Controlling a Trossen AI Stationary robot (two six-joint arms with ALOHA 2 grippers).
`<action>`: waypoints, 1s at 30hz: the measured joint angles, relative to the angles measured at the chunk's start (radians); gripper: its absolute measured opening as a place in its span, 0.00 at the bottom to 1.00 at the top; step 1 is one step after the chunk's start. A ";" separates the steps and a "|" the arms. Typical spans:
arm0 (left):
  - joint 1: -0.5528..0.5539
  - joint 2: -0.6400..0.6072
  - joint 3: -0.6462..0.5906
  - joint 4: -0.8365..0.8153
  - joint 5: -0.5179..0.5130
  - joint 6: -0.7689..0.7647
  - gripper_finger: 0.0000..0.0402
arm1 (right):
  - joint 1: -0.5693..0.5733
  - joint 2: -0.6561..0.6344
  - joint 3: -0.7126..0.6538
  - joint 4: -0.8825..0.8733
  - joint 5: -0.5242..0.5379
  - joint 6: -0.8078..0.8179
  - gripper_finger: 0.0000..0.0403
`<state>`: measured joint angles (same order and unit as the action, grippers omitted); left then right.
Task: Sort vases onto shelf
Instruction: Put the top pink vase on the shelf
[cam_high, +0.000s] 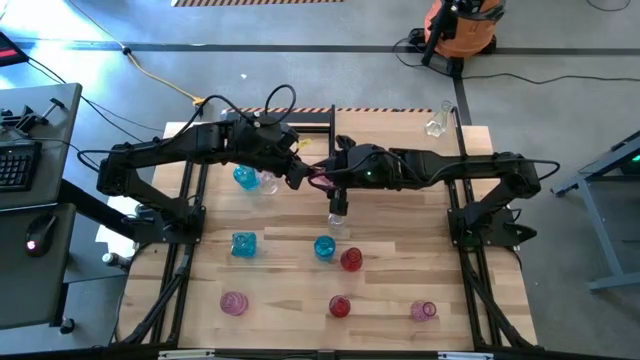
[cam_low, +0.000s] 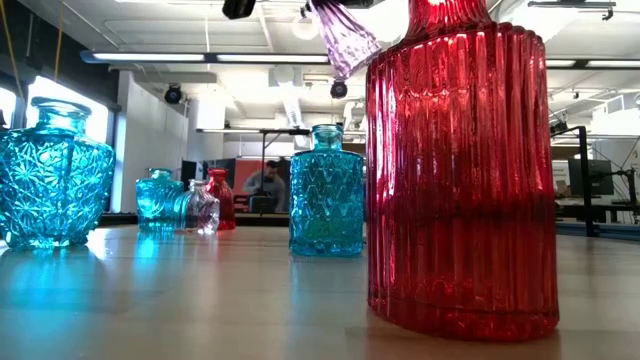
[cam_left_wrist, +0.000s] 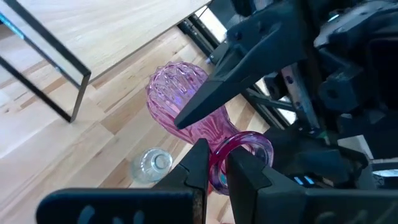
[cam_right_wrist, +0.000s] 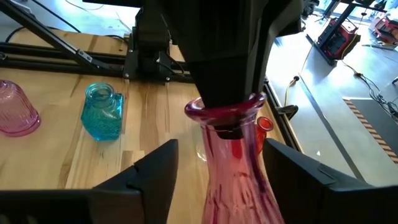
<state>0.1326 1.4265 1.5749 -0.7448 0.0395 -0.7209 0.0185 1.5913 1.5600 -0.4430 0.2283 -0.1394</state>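
Pink glass hangs in mid-air over the middle of the table: a fluted pink vase (cam_left_wrist: 186, 109) with a flared rim, lifted clear of the wood. Below and around it stand other vases: a turquoise one (cam_high: 244, 178) with a clear one (cam_high: 268, 181) beside it under the left arm, a square blue vase (cam_high: 244, 243), a round blue one (cam_high: 324, 247) next to a red one (cam_high: 351, 260), and a front row of pink (cam_high: 233, 303), red (cam_high: 340, 306) and pink (cam_high: 423, 311). A clear bottle (cam_high: 436, 124) sits alone at the far right corner. The pale shelf (cam_left_wrist: 93, 34) with black bars lies past the held vase.

The left gripper (cam_left_wrist: 214, 163) is pinched almost fully closed on the vase's rim. The right gripper (cam_right_wrist: 217, 171) has its fingers about halfway apart on either side of the vase's neck; I cannot tell whether they touch the glass.

From table level a big ribbed red vase (cam_low: 460, 170) blocks much of the scene, and only the pink vase's base shows at the top edge
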 joint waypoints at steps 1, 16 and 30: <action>0.000 0.000 0.000 0.001 0.000 0.000 0.06 | 0.000 0.000 0.000 0.000 0.001 0.000 0.50; -0.001 0.000 0.000 0.000 0.006 -0.004 0.06 | -0.001 0.000 0.000 -0.001 0.003 0.000 0.21; 0.012 0.001 0.000 0.015 0.003 0.014 0.14 | -0.001 -0.001 0.000 0.001 0.000 0.033 0.21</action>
<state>0.1448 1.4273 1.5749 -0.7300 0.0427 -0.7065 0.0174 1.5902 1.5600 -0.4415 0.2279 -0.1062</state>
